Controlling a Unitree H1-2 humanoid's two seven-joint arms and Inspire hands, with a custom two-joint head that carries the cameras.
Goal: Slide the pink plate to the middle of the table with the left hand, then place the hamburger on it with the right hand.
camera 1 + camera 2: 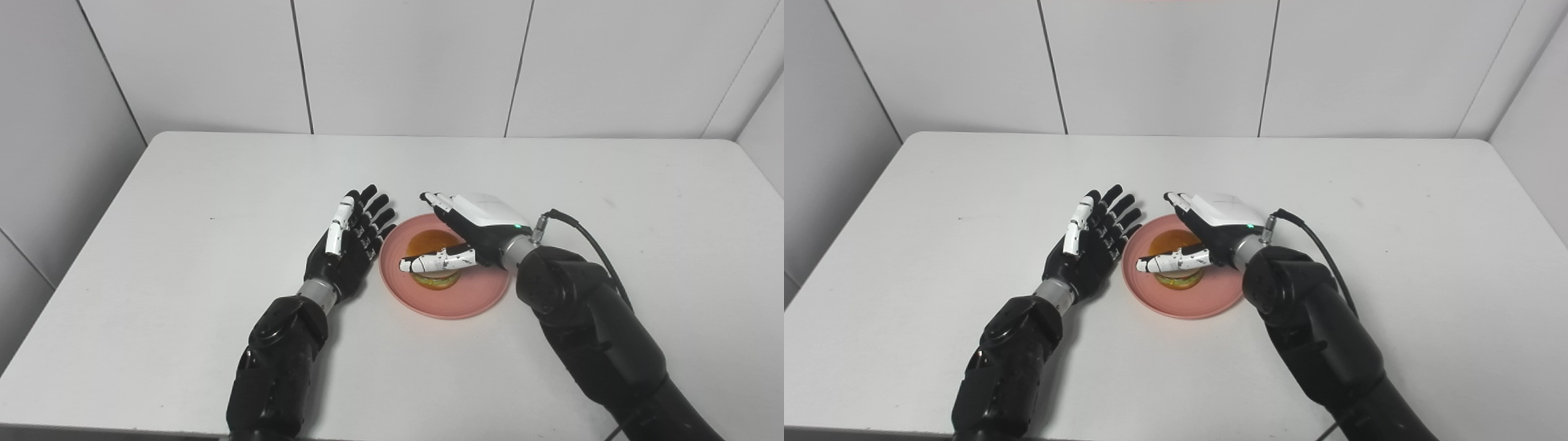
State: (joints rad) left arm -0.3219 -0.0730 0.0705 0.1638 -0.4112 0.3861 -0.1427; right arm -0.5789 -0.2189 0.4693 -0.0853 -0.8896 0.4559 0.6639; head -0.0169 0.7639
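Observation:
The pink plate lies near the middle of the white table. The hamburger sits on it, orange bun up with green lettuce showing at the bottom. My right hand hovers over the plate's right half, open. Its fingers stretch past the burger's far side and its thumb crosses the burger's near side. My left hand is open and empty, palm up, just left of the plate's rim. The burger also shows in the right eye view.
A black cable runs from the right wrist back along the arm. White wall panels stand behind the table's far edge. The near table edge is at the bottom left of the left eye view.

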